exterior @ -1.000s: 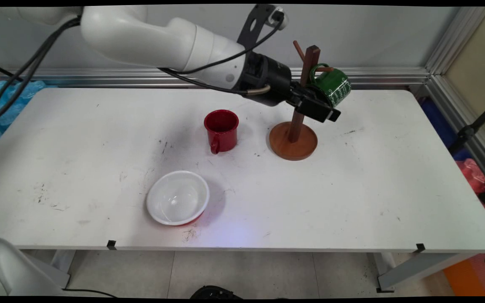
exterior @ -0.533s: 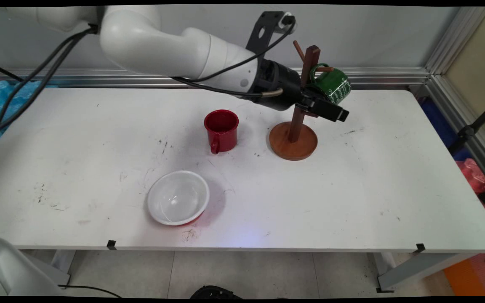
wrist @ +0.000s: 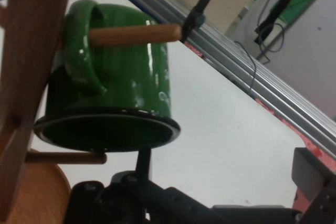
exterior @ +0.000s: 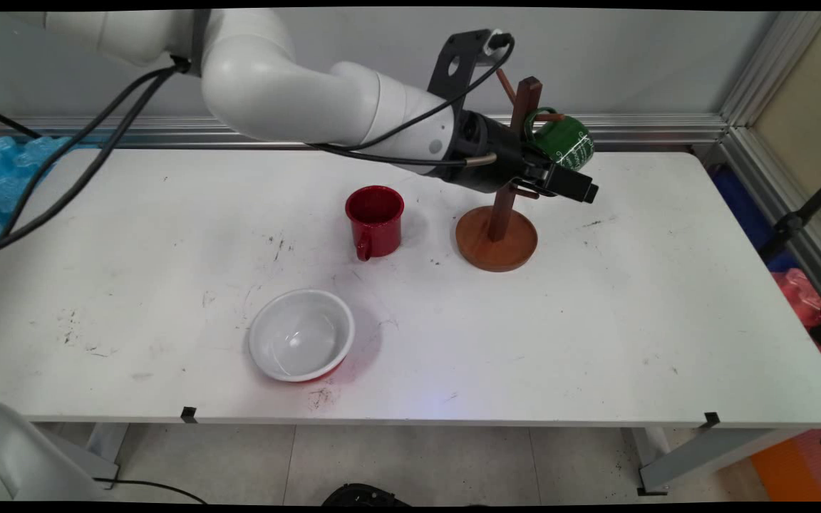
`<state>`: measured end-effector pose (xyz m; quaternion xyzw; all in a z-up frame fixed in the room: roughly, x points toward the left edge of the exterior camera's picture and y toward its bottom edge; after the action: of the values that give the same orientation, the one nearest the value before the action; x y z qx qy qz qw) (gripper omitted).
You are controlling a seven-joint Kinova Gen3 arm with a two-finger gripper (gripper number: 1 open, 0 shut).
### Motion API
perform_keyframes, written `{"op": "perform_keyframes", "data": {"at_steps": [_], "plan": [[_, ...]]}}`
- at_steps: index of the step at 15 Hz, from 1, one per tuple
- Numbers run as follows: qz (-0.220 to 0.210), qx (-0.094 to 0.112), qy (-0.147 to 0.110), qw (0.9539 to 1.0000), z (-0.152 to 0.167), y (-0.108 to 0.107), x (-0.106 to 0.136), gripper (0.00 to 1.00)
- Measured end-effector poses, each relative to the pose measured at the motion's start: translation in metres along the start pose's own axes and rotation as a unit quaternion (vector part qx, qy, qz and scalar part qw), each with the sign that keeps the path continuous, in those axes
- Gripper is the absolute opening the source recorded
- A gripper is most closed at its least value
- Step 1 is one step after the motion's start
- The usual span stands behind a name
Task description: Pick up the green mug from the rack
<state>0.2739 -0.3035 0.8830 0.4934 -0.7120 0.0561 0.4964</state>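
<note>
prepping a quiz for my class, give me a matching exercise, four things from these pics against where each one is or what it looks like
Things:
1. green mug
2. red mug
3. bowl
4. gripper

Places or states:
A. standing upright left of the wooden stand
B. hanging by its handle on a peg
C. just below the hanging mug
D. nearest the table's front edge

Pairs: 1-B, 2-A, 3-D, 4-C

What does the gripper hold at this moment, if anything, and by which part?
Nothing, as far as shows: the gripper is below the green mug, which hangs by its handle on a peg of the wooden mug tree.
</note>
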Motion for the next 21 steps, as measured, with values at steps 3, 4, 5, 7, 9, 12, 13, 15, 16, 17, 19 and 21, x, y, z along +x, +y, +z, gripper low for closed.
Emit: {"op": "perform_keyframes", "data": {"at_steps": [3,4,5,7,9,12,13,15,16,17,19,21], "plan": [[-0.02,0.006,0.004,0.9998,0.005,0.001,-0.002,1.0],[-0.028,0.007,0.006,0.9996,0.008,0.002,-0.002,1.0],[-0.034,0.008,0.008,0.9993,0.011,0.002,-0.003,1.0],[-0.043,0.009,0.012,0.999,0.014,0.004,-0.004,1.0],[-0.05,0.011,0.016,0.9985,0.018,0.005,-0.005,1.0],[-0.065,0.018,0.027,0.9974,0.024,0.005,-0.008,1.0],[-0.069,0.019,0.029,0.9971,0.026,0.006,-0.008,1.0],[-0.078,0.024,0.035,0.996,0.031,0.007,-0.01,1.0],[-0.083,0.026,0.038,0.9955,0.033,0.008,-0.01,1.0],[-0.086,0.028,0.04,0.9951,0.035,0.009,-0.011,1.0],[-0.092,0.031,0.045,0.9943,0.038,0.01,-0.012,1.0],[-0.098,0.036,0.051,0.9932,0.041,0.011,-0.013,1.0]]}}
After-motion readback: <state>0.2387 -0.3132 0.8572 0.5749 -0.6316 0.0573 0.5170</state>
